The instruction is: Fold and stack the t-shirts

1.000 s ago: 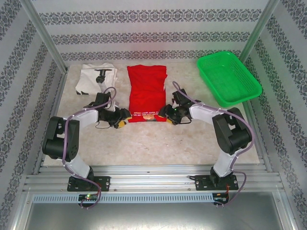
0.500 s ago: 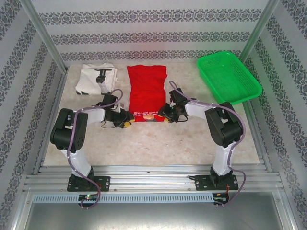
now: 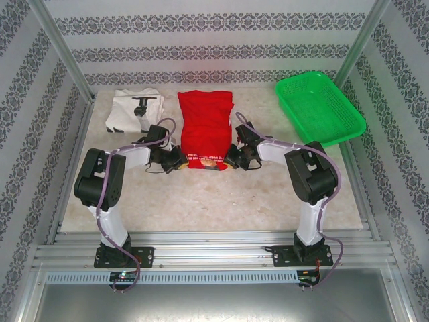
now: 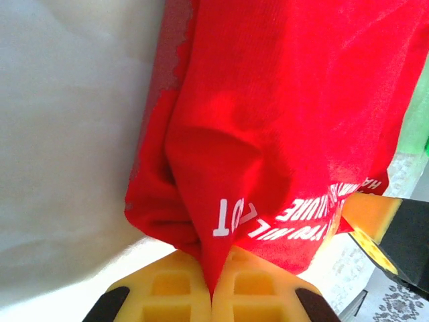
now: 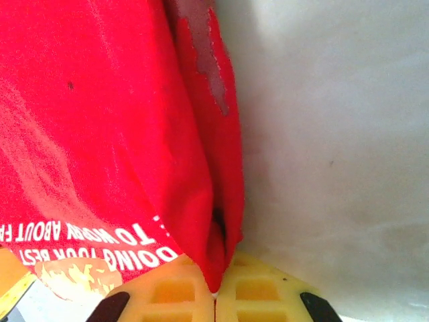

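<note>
Along the red t-shirt (image 3: 206, 127) hem reading "DOING YOUR BEST", left hand (image 4: 211, 296) and right hand (image 5: 214, 294) pinch it.

You look at a pale marbled table (image 3: 268, 194) boxed in by walls (image 3: 214, 54) papered in grey floral stripes. Metal posts (image 3: 60, 47) rise at its far corners, and ridged aluminium rails (image 3: 214, 251) run along your near edge.

We read white lettering (image 5: 87, 236) near the hem of the red t-shirt (image 5: 100, 121). In the right wrist view it is upside down, in two lines: "TO WORRY ABOUT" and "DOING YOUR BEST". In the left wrist view the print is creased and only parts of it are clear. From the top view it is too small to read.
</note>
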